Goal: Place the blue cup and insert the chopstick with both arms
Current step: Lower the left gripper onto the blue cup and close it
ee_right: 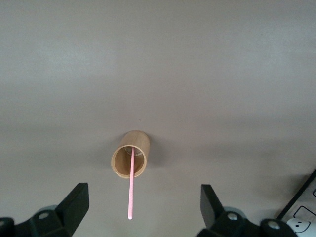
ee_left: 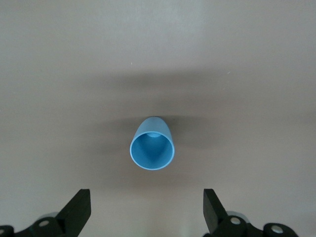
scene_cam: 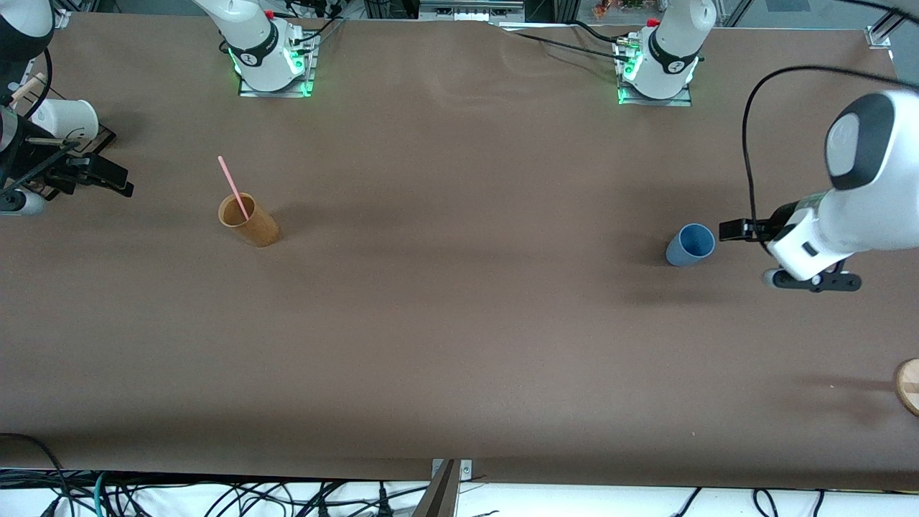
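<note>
The blue cup [scene_cam: 691, 245] stands upright on the brown table toward the left arm's end; the left wrist view looks into its mouth [ee_left: 152, 148]. My left gripper [scene_cam: 739, 231] hovers beside it, open and empty [ee_left: 146, 202], with the cup apart from its fingers. The pale-pink chopstick [scene_cam: 233, 188] leans in a tan wooden cup [scene_cam: 249, 220] toward the right arm's end, its upper half sticking out. My right gripper [scene_cam: 108, 178] is at the right arm's end of the table, open and empty [ee_right: 143, 197], apart from the chopstick [ee_right: 131, 190] and tan cup [ee_right: 130, 159].
A white cup [scene_cam: 68, 118] sits on a black stand at the right arm's end. A round wooden piece [scene_cam: 908, 385] lies at the table edge at the left arm's end. The white cup and its stand show in the right wrist view.
</note>
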Robot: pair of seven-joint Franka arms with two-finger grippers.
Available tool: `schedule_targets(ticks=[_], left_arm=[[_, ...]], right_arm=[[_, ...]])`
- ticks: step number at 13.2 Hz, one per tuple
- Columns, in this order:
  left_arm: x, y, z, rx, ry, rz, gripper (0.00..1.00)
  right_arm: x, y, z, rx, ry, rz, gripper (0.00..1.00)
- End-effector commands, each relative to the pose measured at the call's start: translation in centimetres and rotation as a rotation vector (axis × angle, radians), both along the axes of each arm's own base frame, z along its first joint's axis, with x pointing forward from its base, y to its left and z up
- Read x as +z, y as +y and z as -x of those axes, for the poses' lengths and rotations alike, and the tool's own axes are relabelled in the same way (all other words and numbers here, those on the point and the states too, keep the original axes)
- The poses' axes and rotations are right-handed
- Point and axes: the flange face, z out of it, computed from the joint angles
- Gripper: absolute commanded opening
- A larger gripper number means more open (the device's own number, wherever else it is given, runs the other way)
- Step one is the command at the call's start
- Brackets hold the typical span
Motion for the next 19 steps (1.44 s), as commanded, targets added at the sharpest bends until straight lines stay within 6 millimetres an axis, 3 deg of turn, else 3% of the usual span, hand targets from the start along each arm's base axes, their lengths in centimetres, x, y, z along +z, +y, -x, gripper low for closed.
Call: schedule_targets(ticks=[1, 7, 11, 16, 17, 18, 19], left_arm=[[-2.1, 0.8, 0.1, -0.085, 0.013, -0.017, 1.00], [-10.2, 4.4, 5.6, -0.118, -0.089, -0.003, 1.00], [-13.9, 4.7, 8.7, -0.109, -0.133, 0.003, 1.00], [-16.5, 4.5, 10.8, -0.107, -0.163, 0.008, 1.00], [-16.9, 4.5, 10.9, -0.105, -0.171, 0.007, 0.94], [-17.0, 4.6, 10.9, -0.104, -0.172, 0.007, 0.78], [-17.0, 4.5, 10.9, -0.096, -0.172, 0.005, 0.49]], right_arm=[[0.6, -0.2, -0.1, 0.004, 0.004, 0.011, 1.00], [0.4, -0.7, 0.0, -0.004, 0.008, 0.011, 1.00], [0.3, -0.9, -0.1, 0.001, 0.011, 0.011, 1.00], [0.1, -0.9, -0.2, -0.004, 0.014, 0.011, 1.00], [0.1, -0.9, -0.2, -0.002, 0.014, 0.011, 1.00], [0.1, -0.9, -0.2, -0.002, 0.014, 0.011, 1.00], [0.1, -0.9, -0.2, -0.002, 0.014, 0.011, 1.00]])
